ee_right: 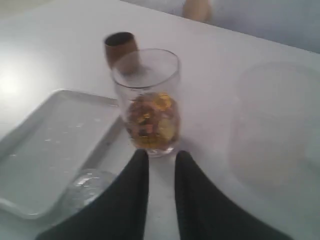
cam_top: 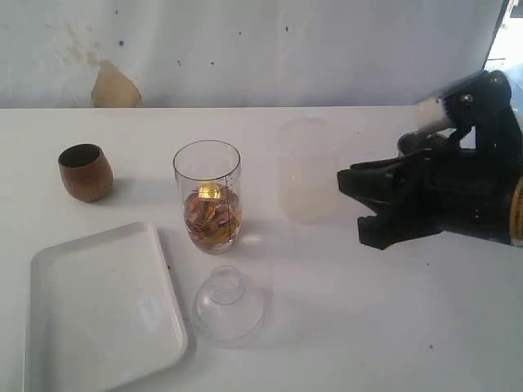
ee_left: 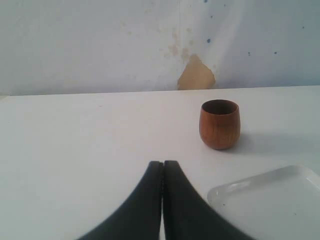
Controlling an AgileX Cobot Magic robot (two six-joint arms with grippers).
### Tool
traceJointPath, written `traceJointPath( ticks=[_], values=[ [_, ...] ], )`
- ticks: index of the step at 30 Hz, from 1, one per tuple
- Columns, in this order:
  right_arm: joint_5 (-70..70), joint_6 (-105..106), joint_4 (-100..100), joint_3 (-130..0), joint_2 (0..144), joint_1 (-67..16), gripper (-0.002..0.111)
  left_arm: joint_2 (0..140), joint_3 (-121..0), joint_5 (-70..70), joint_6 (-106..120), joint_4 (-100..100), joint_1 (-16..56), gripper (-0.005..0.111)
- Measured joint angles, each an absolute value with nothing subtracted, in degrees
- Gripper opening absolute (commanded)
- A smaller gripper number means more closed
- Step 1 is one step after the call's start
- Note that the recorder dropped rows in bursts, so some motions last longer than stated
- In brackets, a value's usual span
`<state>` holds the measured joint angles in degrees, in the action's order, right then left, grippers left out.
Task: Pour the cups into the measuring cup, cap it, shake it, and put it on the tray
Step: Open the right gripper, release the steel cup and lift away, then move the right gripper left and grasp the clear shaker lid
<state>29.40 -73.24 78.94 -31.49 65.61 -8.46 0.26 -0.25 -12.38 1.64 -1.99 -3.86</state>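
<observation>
The measuring cup (cam_top: 207,196) stands mid-table, its bottom half filled with brown and golden bits. In front of it lies the clear dome cap (cam_top: 228,304), with the white tray (cam_top: 98,310) to the left. A wooden cup (cam_top: 85,171) sits far left and a frosted cup (cam_top: 309,171) stands right of the measuring cup. A steel cup's rim (cam_top: 413,143) peeks out behind my right arm. My right gripper (cam_top: 353,204) hovers right of the frosted cup; its fingers are a narrow gap apart and hold nothing (ee_right: 161,154). My left gripper (ee_left: 163,162) is shut and empty, short of the wooden cup (ee_left: 219,124).
A white wall with a tan stain (cam_top: 114,86) runs along the table's far edge. In the right wrist view the tray (ee_right: 45,145) and cap (ee_right: 85,187) lie to one side of the measuring cup (ee_right: 149,100), the frosted cup (ee_right: 275,125) to the other.
</observation>
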Motion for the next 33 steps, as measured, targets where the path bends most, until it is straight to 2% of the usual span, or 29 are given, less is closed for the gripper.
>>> traceJointPath(
  ticks=[2, 4, 7, 8, 13, 17, 19, 20, 26, 33],
  values=[
    [15.2, -74.1, 79.9, -32.5, 63.1, -12.5, 0.008, 0.3, -0.2, -12.4, 1.6, -2.0, -3.9, 0.001],
    [8.4, -74.4, 79.7, -32.9, 61.7, -14.0, 0.008, 0.3, -0.2, -12.4, 1.6, -2.0, -3.9, 0.001],
    [6.5, -77.5, 75.8, -33.6, 61.4, -14.3, 0.004, 0.3, -0.2, -12.4, 1.6, -2.0, -3.9, 0.001],
    [6.5, -78.9, 75.4, -34.0, 61.4, -14.3, 0.000, 0.3, -0.2, -12.4, 1.6, -2.0, -3.9, 0.001],
    [5.4, -86.6, 76.9, -34.7, 61.4, -14.3, 0.000, 0.3, -0.2, -12.4, 1.6, -2.0, -3.9, 0.001],
    [-6.4, -85.0, 79.9, -34.7, 61.4, -14.3, 0.000, 0.3, -0.2, -12.4, 1.6, -2.0, -3.9, 0.001],
    [-19.3, -75.0, 73.0, -35.7, 61.6, -14.6, 0.000, 0.3, -0.2, -12.4, 1.6, -2.0, -3.9, 0.001],
    [-25.3, -63.5, 62.5, -37.9, 62.2, -14.6, 0.000, 0.3, -0.2, -12.4, 1.6, -2.0, -3.9, 0.001],
    [-40.2, -17.3, 19.6, -49.4, 66.6, -14.8, 0.000, 0.3, -0.2, -12.4, 1.6, -2.0, -3.9, 0.001],
    [-50.1, 7.3, -5.2, -53.8, 67.2, -17.7, 0.000, 0.3, -0.2, -12.4, 1.6, -2.0, -3.9, 0.001]
  ],
)
